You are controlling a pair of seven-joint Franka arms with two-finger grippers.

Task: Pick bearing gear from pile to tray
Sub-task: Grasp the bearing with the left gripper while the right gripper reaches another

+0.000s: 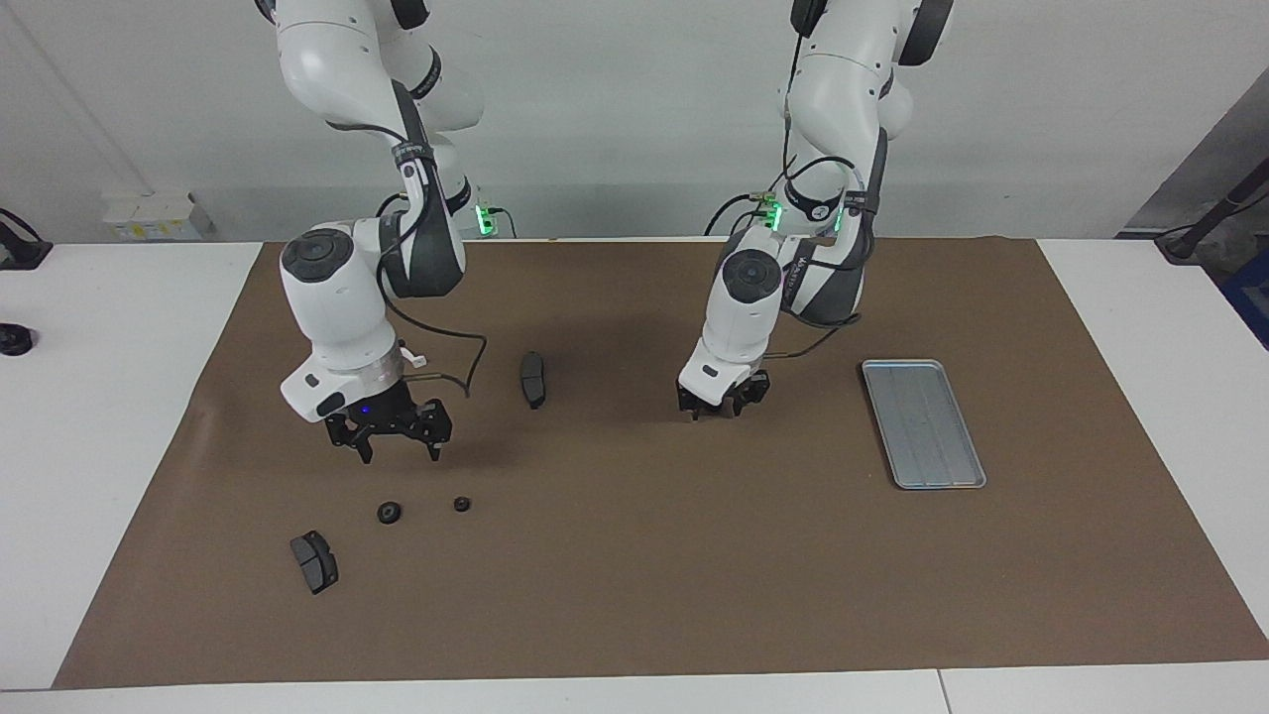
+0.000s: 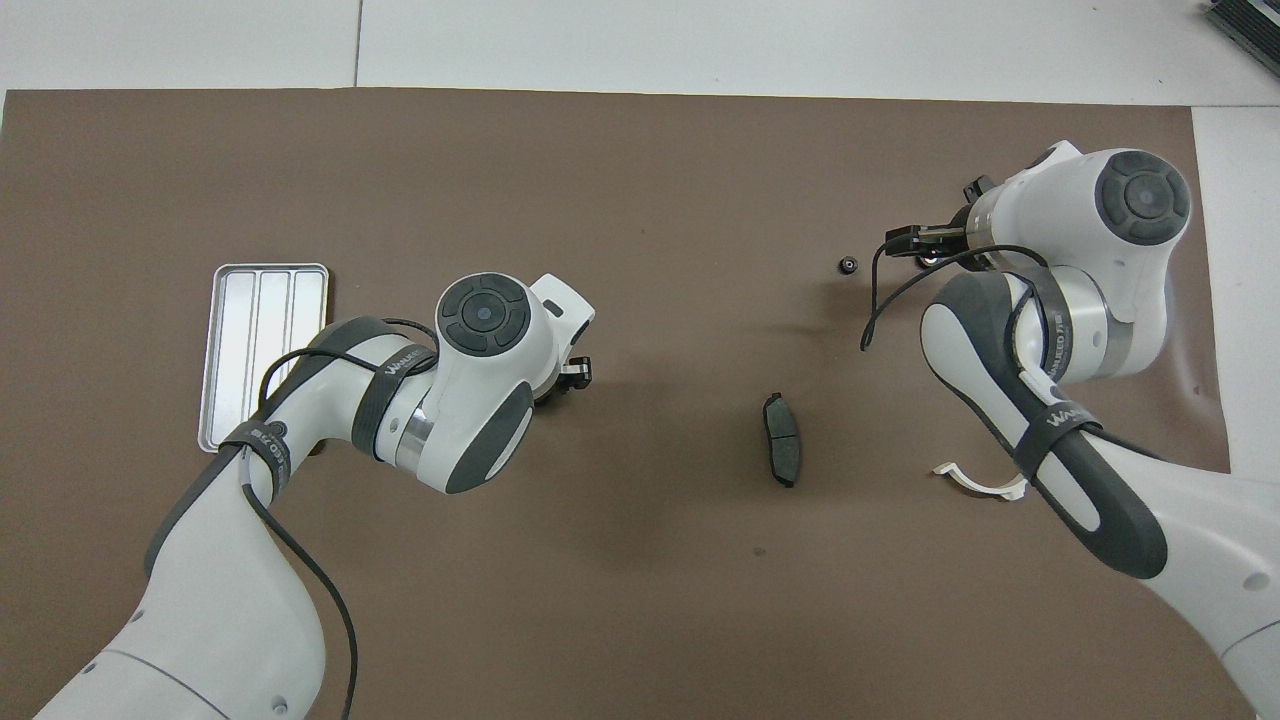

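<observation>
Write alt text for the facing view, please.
Two white robot arms hang over a brown mat: the right gripper is open above two small black round gears, the left gripper is low beside an empty flat silver-grey metal tray. Two dark grey brake pads lie loose.

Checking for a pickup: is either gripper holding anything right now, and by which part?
Right gripper holds nothing, open by the gears. Left gripper, down at the mat: cannot tell.

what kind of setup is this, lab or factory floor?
Probably a robotics lab bench, not a production line: two arms at a white table with a brown mat, a few loose brake pads and gears, and one small tray.
</observation>
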